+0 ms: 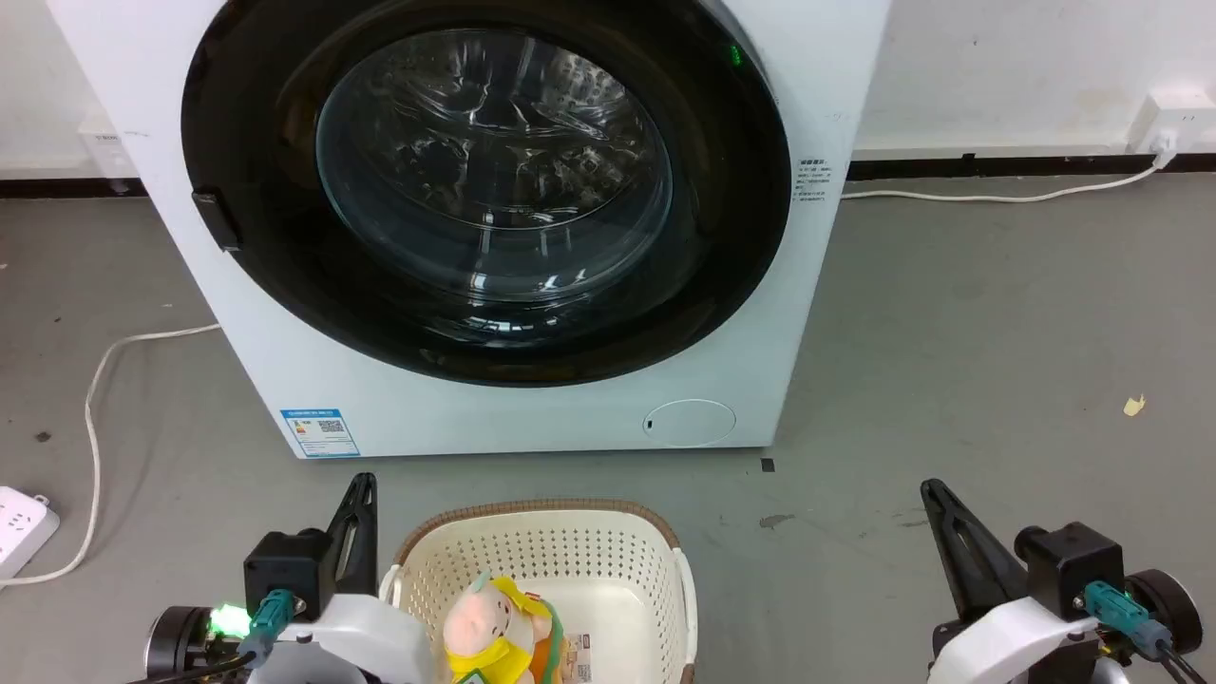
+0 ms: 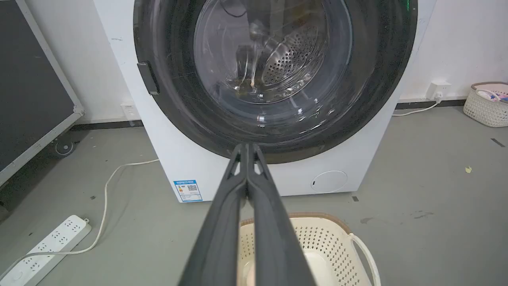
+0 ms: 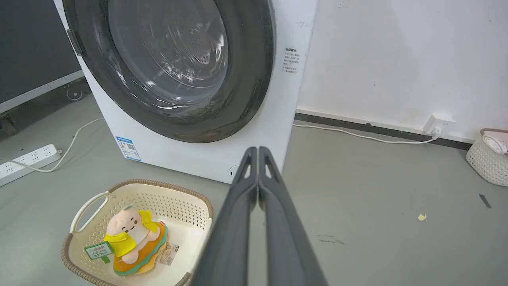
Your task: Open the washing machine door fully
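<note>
Both jaws pressed closed, left gripper [image 1: 363,486] and right gripper [image 1: 936,492] low, well short of the shut washing machine door [image 1: 484,190]

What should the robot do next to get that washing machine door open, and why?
Probably lift the left claw up and forward toward the handle tab, opening it on the way. The washing machine door sits shut against the machine, its tab is on the door's left edge, and the left claw, shut and low beside the basket, is the nearer one.

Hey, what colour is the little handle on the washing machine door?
The handle is black, like the door; clearest in the left wrist view.
</note>
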